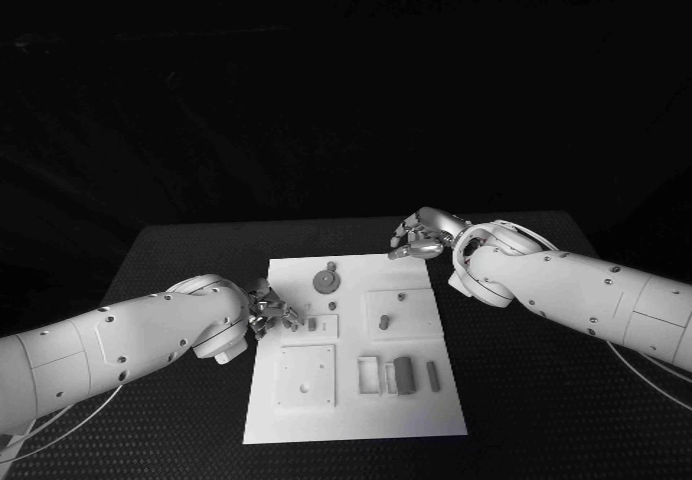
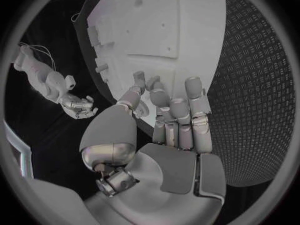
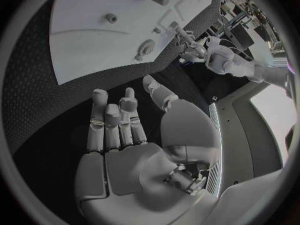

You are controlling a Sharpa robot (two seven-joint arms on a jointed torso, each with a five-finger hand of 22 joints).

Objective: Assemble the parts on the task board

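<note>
white task board (image 1: 353, 400) lies mid desk (image 1: 188, 250), small parts (image 1: 402, 372) on it. left hand (image 1: 271, 312) at board's left edge, nearer the parts, fingers maybe pinching a small piece, can't tell. right hand (image 1: 418, 238) hovers w/ fingers apart, grasping nothing, past far edge.

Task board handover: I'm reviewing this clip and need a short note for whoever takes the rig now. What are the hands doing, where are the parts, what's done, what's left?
Left hand: at the task board's left edge, fingers over the small left plate; whether it pinches a part cannot be told.
Right hand: open, holding nothing, off the board beyond its far right corner.
Parts: a round disc part near the far edge, a peg in the right square plate, bar-shaped parts in the near right group.
Done: nothing plainly assembled.
Left: most parts lie loose; fit them into their places.
</note>
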